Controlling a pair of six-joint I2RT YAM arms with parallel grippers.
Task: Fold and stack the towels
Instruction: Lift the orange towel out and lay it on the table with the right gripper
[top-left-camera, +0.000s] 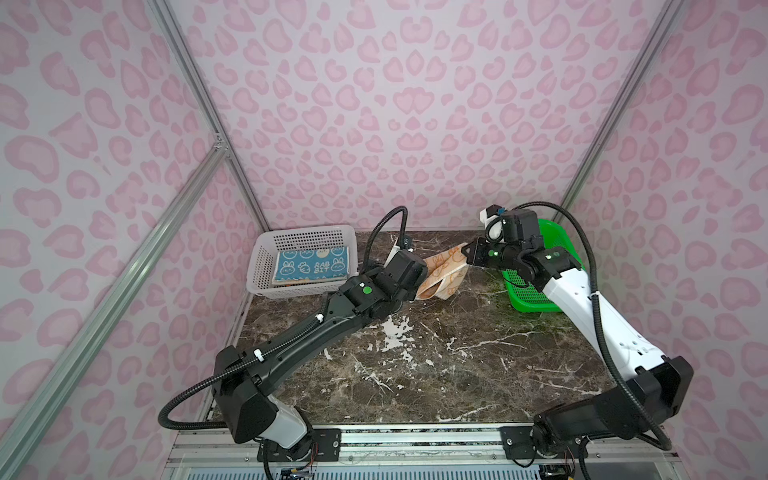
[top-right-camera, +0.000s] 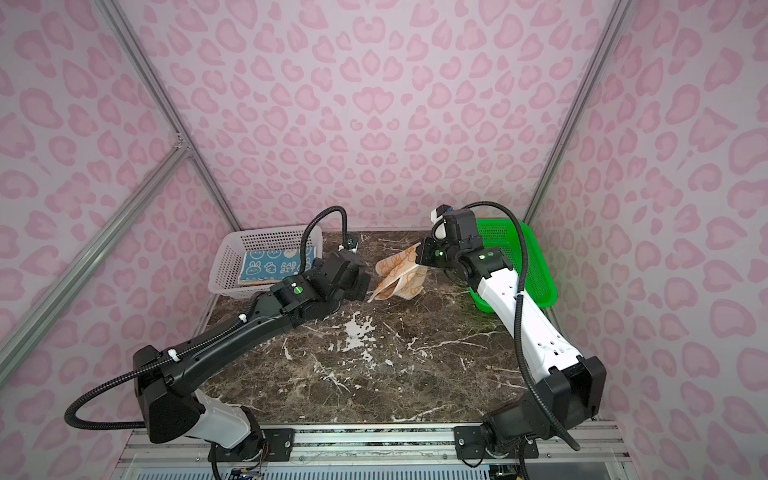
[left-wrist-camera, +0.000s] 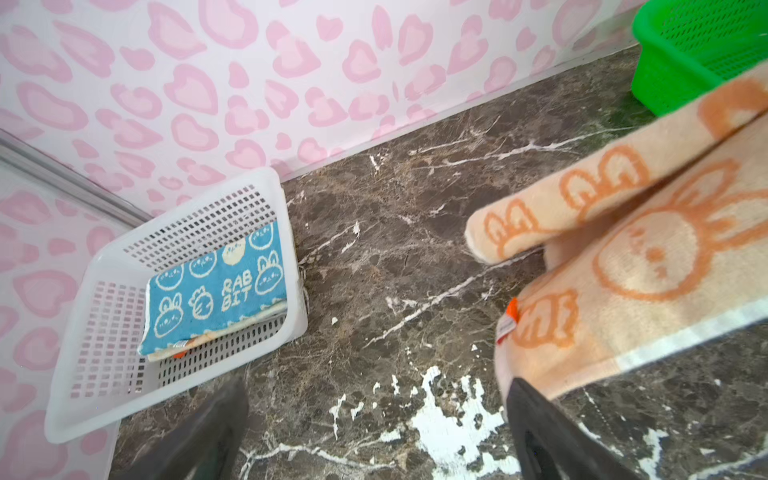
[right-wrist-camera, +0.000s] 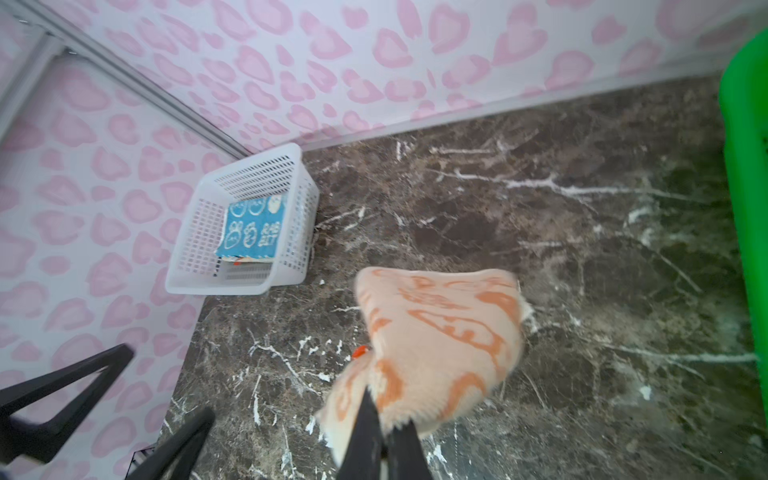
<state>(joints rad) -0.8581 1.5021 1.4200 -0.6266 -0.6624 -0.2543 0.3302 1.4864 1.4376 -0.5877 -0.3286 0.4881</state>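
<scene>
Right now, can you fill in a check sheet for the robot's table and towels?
Surface: dark marble tabletop, worn white patches.
Job's things: cream-and-orange towel hangs lifted over the tabletop; teal towel lies folded in the white basket on another folded towel.
Clutter: green basket, partly behind the right arm; nothing else seen.
Grippers: right gripper shut on the cream-and-orange towel; left gripper open beside it, holding nothing.
Cables: black cable loops off each arm, clear of the towels.
Surroundings: pink spotted walls, aluminium frame.
</scene>
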